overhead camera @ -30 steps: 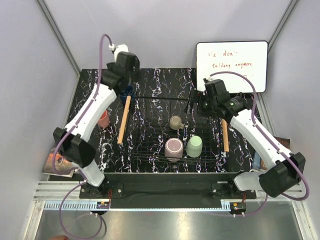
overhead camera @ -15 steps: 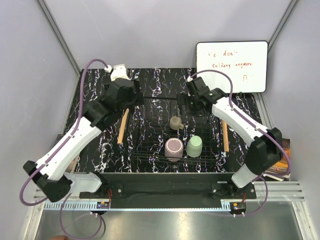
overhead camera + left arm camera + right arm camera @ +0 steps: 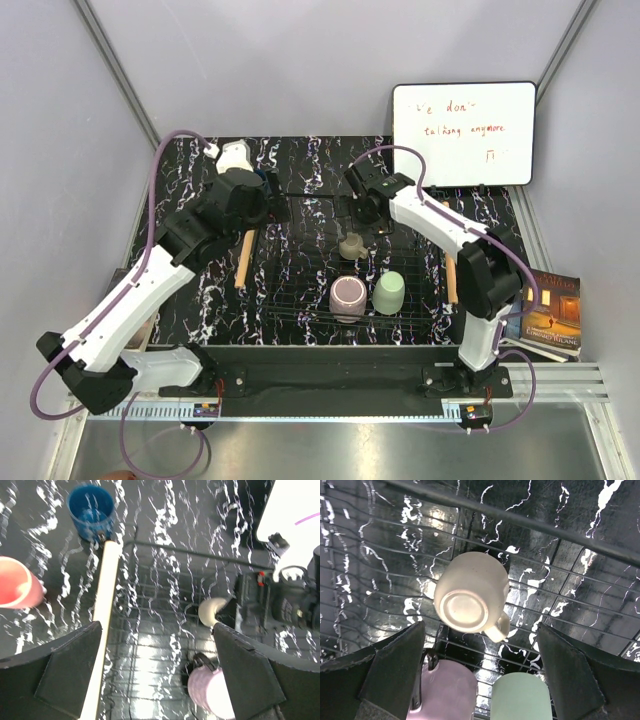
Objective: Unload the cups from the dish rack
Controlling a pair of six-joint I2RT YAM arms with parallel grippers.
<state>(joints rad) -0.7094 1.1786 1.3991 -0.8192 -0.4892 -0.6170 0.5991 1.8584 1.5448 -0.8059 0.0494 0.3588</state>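
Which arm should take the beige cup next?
Right: the right hand hangs open directly above the beige cup in the dish rack; the left hand is off toward the left wooden bar.

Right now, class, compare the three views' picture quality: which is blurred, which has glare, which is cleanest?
Left wrist view: motion blur, white veins on the table streak and the dark blue cup is soft. Right wrist view: sharp, but the table glints. Top view: evenly lit, crisp, whiteboard legible.
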